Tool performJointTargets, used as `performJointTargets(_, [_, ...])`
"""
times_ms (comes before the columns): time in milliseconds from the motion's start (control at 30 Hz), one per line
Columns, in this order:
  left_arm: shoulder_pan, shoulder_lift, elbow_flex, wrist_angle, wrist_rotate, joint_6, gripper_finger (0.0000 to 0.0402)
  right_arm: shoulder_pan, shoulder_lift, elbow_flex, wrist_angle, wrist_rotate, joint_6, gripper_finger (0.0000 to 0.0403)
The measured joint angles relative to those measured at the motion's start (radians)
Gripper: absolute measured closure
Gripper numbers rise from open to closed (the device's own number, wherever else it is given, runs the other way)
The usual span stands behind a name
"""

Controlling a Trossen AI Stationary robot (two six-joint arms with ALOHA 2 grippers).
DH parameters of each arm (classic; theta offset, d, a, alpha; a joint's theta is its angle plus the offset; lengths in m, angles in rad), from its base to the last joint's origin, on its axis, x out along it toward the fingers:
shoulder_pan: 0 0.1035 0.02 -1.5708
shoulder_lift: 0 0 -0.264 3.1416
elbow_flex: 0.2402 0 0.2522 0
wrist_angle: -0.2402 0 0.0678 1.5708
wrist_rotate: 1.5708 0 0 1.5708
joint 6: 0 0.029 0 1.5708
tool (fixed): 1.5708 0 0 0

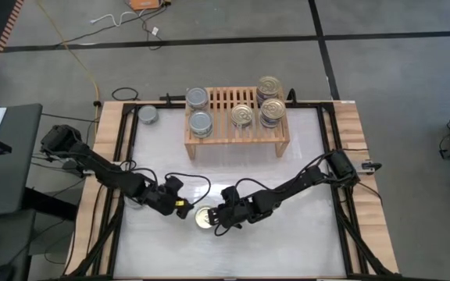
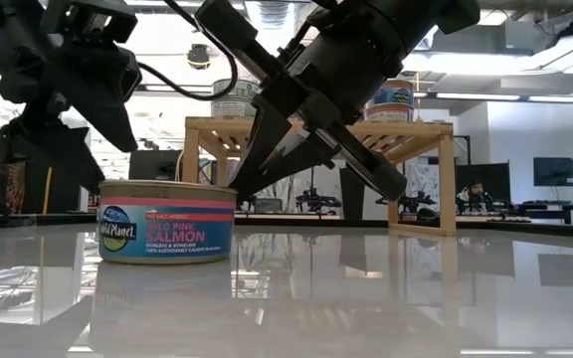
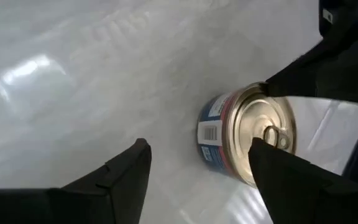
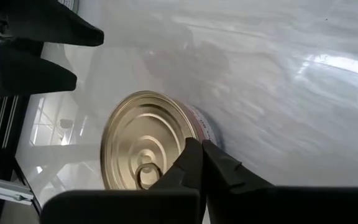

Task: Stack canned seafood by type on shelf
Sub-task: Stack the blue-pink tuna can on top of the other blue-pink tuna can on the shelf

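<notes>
salmon tin [image 1: 204,218] stands upright on the counter [image 1: 303,242], well short of the shelf [image 1: 237,140]. right gripper [image 4: 199,163], jaws pressed together, touches its rim; left gripper [image 3: 197,168], jaws spread, waits beside. spread the right jaws before gripping.

The light is bright and comes from above. The white table [image 1: 287,187] is glossy and gives strong glare, with pale patches of reflected ceiling light in both wrist views. In the low view the room behind is very bright, so the arms look almost like black shapes, and the salmon can [image 2: 167,221] is mirrored in the table.
</notes>
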Motion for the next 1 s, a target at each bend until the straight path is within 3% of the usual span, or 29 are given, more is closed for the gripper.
performJointTargets(200, [-0.062,0.031,0.0,0.079,0.016,-0.089,0.0141,0.0,0.0,0.0,-0.007,0.0,0.0,0.0378])
performJointTargets(500, [-0.116,0.213,0.001,0.29,-0.023,-0.315,0.0141,0.0,0.0,0.0,-0.014,-0.001,0.0,0.0378])
performJointTargets(700, [-0.136,0.279,0.001,0.421,-0.051,-0.353,0.0141,0.003,0.0,0.0,-0.019,-0.001,0.0,0.0377])
performJointTargets(1000, [-0.14,0.291,0.001,0.468,-0.096,-0.358,0.0141,0.014,-0.001,0.0,-0.051,-0.001,0.017,0.0379])
